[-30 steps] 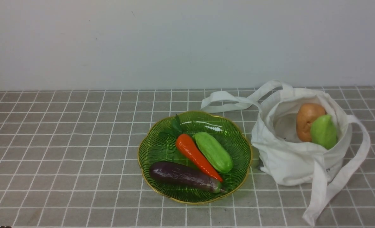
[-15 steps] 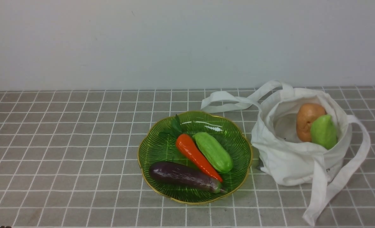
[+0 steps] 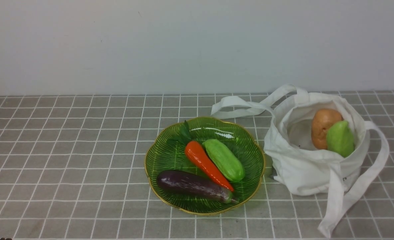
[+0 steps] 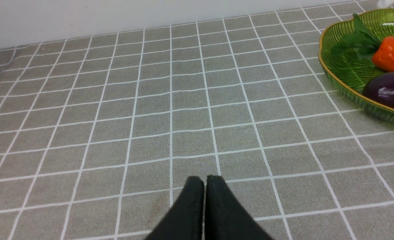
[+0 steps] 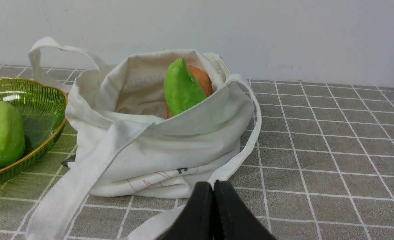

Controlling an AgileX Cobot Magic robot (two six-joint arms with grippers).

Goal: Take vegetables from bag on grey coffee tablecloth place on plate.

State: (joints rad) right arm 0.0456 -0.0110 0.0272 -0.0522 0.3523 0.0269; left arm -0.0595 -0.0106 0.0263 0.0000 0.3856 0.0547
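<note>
- Carrot (image 3: 207, 164), gourd (image 3: 224, 160) and eggplant (image 3: 192, 184) lie on the plate (image 3: 160, 156).
- Potato (image 3: 320, 126) sits in the bag (image 3: 310, 170).
- Left gripper (image 4: 205, 181) and right gripper (image 5: 213, 186) are closed, empty.

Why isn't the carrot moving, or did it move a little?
No. The carrot lies at the same spot on the plate, beside the eggplant.

Neither arm shows in the front view. Left gripper (image 4: 205, 181): black fingers pressed together, tips meeting, nothing between them, pointing forward and slightly down, low over the surface. Right gripper (image 5: 213, 186): same, fingers closed flush, empty, aimed forward at a low angle. Wrists and upper arms out of frame.
</note>
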